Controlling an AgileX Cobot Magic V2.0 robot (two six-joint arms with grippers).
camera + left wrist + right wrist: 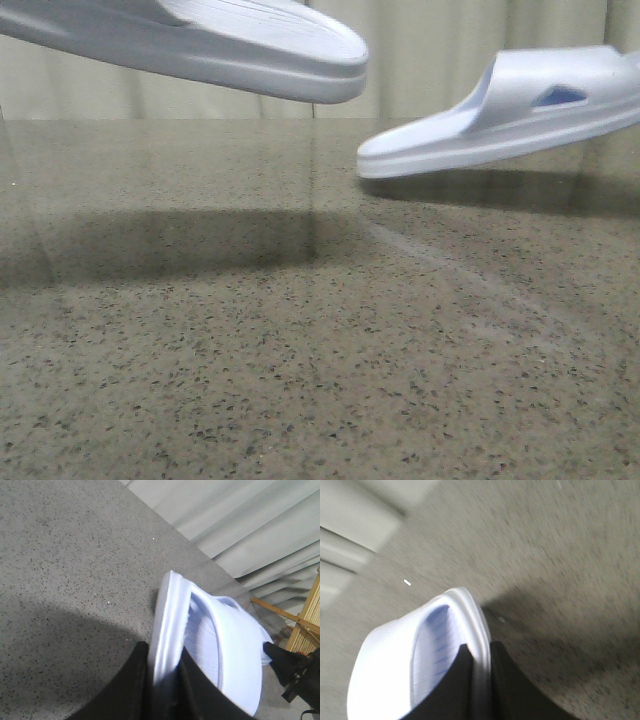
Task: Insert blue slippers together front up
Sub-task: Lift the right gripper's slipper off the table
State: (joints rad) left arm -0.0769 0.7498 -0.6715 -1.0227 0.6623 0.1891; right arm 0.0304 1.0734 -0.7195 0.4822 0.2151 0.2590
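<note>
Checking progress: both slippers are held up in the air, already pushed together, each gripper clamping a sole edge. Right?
Not quite. The left slipper and right slipper are apart, a clear gap between them in the front view. Both are airborne, the left gripper and right gripper clamping sole edges.

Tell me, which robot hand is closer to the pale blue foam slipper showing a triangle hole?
Right. The right gripper is pinching that pale blue foam slipper by its rim; the left gripper is away to its left, pinching the other slipper.
</note>
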